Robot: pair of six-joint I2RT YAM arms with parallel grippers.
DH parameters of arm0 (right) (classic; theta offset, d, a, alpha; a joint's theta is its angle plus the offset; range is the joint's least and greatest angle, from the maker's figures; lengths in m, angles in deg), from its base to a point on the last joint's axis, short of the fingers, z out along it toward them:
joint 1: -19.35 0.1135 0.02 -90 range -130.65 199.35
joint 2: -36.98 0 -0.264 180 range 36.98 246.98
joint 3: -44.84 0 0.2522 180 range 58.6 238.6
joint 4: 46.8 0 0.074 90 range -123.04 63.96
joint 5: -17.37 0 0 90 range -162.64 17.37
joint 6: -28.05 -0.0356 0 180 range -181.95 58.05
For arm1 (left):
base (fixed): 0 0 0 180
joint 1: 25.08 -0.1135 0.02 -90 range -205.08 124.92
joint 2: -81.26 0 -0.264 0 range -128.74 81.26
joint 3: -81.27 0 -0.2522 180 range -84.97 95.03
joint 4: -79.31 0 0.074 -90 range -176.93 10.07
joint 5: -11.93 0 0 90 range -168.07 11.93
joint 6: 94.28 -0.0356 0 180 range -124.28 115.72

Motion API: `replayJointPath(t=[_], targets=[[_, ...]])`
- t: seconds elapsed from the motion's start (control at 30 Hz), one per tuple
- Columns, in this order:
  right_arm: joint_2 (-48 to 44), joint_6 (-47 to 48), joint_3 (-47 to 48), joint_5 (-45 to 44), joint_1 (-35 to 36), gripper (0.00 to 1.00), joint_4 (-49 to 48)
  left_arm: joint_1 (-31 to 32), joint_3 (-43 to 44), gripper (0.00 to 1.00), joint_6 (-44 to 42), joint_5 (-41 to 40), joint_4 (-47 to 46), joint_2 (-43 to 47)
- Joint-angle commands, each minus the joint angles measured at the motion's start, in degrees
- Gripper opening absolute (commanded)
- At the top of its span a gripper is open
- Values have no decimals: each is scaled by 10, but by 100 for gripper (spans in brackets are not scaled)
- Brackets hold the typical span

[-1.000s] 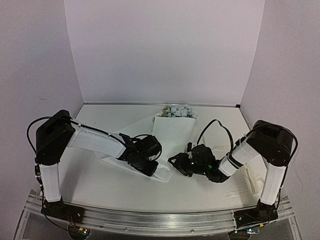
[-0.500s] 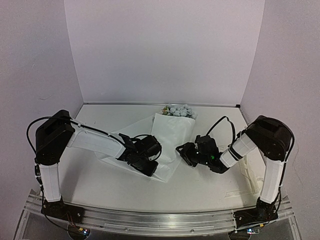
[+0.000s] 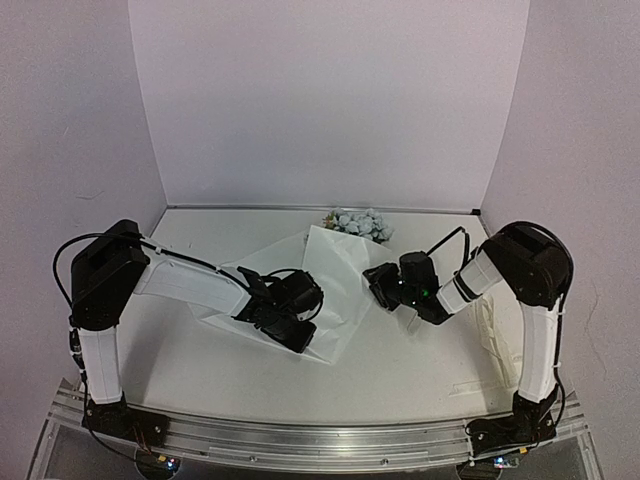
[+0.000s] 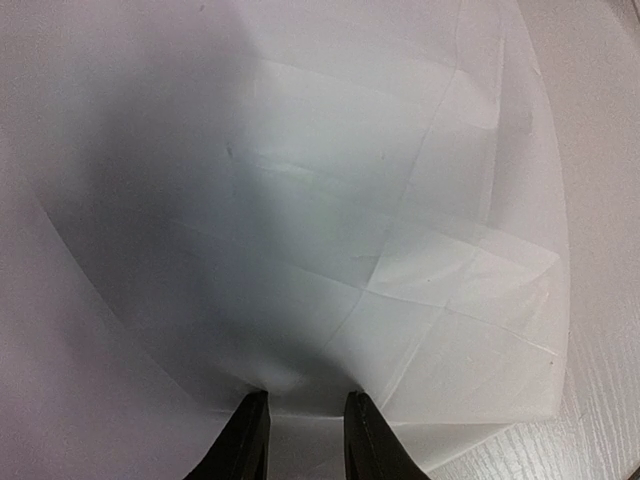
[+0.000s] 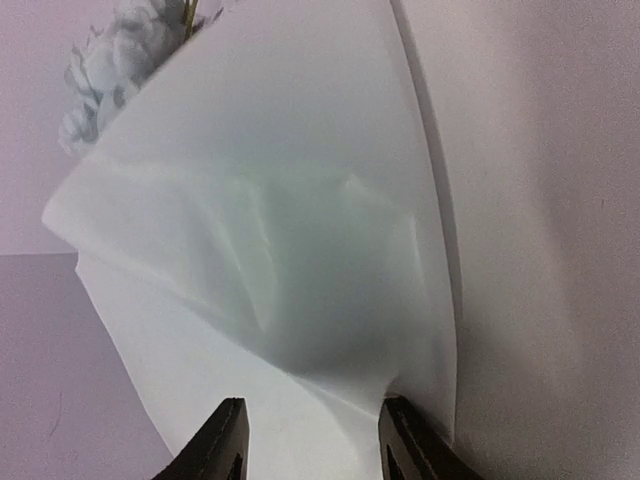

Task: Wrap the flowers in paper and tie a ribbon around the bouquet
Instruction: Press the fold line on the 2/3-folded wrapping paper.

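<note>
We fold paper (image 3: 335,268) over the flowers (image 3: 358,222). Left end effector (image 4: 305,440) pinches paper and right end effector (image 5: 310,440) is open at the paper. Next, lay the paper's edge across the flowers.

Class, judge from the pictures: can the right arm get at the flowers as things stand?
Probably yes. The flowers lie close, just beyond the right gripper, and its jaws are open and hold nothing, so it has nothing to let go of first.
</note>
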Motion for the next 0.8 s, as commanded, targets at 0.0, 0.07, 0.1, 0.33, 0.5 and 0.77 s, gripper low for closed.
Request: replayJointPath(t=[0.0, 0.07, 0.1, 0.33, 0.5, 0.77], targets=[[21, -12, 43, -15, -33, 46, 27, 1, -21, 27, -4, 37, 60, -14], [31, -17, 63, -14, -46, 46, 34, 1, -17, 27, -4, 37, 63, -15], [36, -20, 73, -14, -51, 46, 38, 1, -16, 27, -4, 37, 64, -15], [72, -23, 153, -10, -87, 46, 87, 1, -10, 27, -3, 36, 69, -15], [101, -22, 225, 4, -114, 46, 129, 1, -7, 27, 0, 38, 71, -14], [63, 4, 301, 80, -156, 48, 221, 1, 19, 27, 12, 31, 87, -9]])
